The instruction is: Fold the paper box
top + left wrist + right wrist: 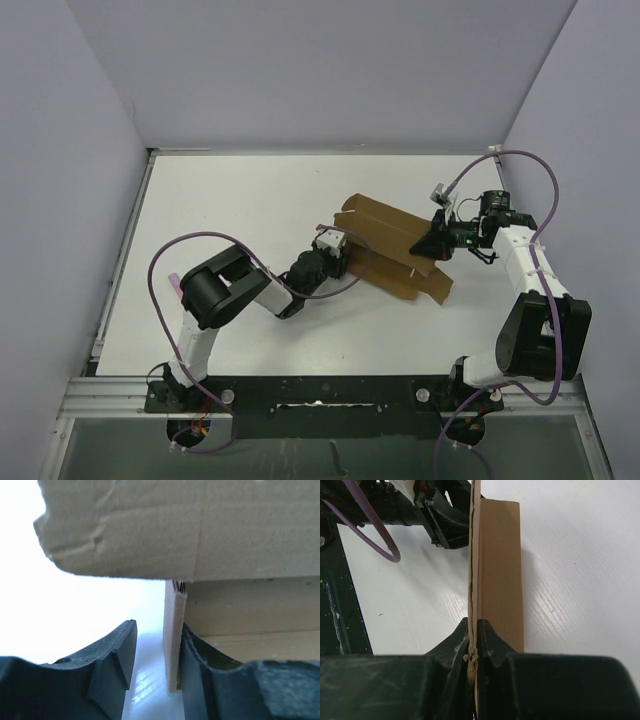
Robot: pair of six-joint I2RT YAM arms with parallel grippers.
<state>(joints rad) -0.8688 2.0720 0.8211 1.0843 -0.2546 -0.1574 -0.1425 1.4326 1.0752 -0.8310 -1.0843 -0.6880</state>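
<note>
Walls: smooth, matt, pale lilac-grey panels are enclosing the workspace on three sides.
Bench: a flat white rectangular top is carrying everything, and up close it is showing a faint streaked grain and a dull sheen.
Paper box: a plain brown corrugated cardboard piece is lying right of the bench's centre, between the two arms. It is running diagonally, with notched flaps sticking out along its near edge. Up close its face is showing fine ribbing, a dented crease and a rounded, softened corner.
Right fingers: two black, wedge-shaped, matt pads are pressing together on a thin upright edge of the paper box, where frayed fibres are bulging at the pinch.
Left fingers: two black, curved, slightly grainy pads are standing apart around an upright cardboard flap. The flap is touching the pad on the right of the wrist view, leaving a clear gap to the other.
Cables: smooth purple cords are looping along both arms.
</note>
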